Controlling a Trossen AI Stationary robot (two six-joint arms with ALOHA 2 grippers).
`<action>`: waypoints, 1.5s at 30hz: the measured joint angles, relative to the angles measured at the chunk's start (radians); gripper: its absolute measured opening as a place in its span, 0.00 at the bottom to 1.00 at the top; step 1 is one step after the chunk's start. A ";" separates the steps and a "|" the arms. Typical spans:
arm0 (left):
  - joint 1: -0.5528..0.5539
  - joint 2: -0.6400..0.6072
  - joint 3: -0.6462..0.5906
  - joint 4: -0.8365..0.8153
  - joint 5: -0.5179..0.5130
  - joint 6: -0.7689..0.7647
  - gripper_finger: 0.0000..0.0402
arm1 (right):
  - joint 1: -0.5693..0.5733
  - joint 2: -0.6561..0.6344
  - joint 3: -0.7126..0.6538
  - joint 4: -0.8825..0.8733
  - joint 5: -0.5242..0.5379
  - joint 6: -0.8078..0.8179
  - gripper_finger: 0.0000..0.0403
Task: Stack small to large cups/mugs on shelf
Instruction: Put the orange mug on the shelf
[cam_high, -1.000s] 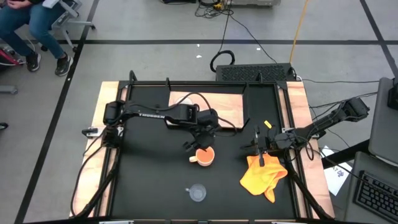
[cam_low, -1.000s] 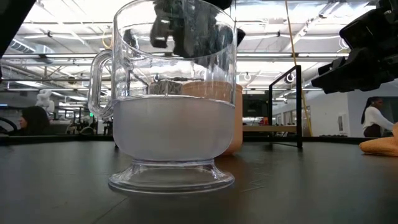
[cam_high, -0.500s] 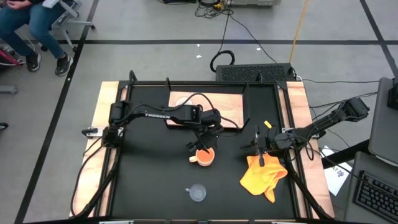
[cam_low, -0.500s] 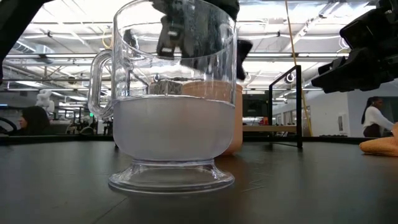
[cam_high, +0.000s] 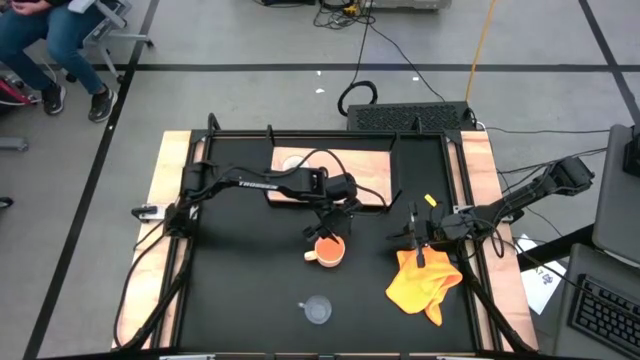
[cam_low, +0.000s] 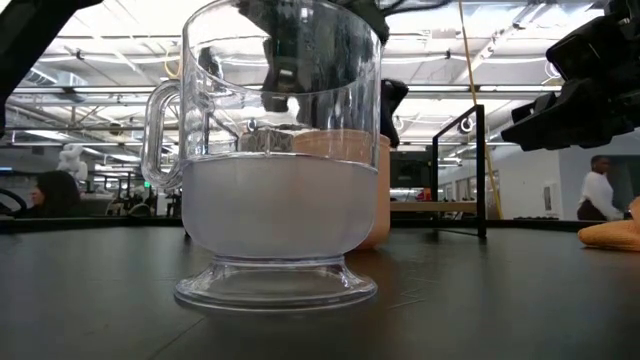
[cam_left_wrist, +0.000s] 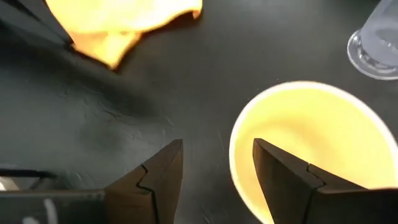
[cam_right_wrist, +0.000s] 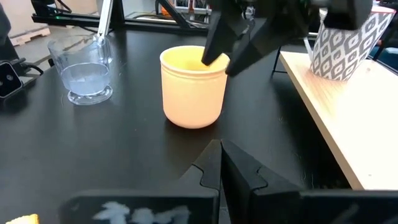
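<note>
Left gripper (cam_left_wrist: 217, 171), jaws spread, straddles the orange-yellow mug's (cam_high: 329, 250) rim for a wall pinch, white patterned mug (cam_right_wrist: 345, 37) already on shelf (cam_right_wrist: 329, 112) behind it; right gripper (cam_right_wrist: 222, 163) waits clenched near the cloth.

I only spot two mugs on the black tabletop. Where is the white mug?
The white mug stands on the shelf in the right wrist view, behind the left gripper and the orange-yellow mug.

Orange-yellow mug (cam_right_wrist: 193, 87), grey-and-white patterned mug (cam_right_wrist: 348, 43), clear glass cup (cam_right_wrist: 87, 71).
</note>
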 joint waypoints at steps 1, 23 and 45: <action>0.001 0.003 0.000 -0.004 0.000 -0.001 0.49 | 0.000 0.000 0.000 0.000 0.000 0.000 0.00; 0.002 0.032 -0.001 -0.029 0.060 0.025 0.49 | 0.000 0.000 0.000 0.000 0.000 0.000 0.00; 0.002 0.031 -0.001 -0.002 0.058 -0.012 0.03 | 0.000 0.000 -0.001 -0.001 0.000 0.000 0.00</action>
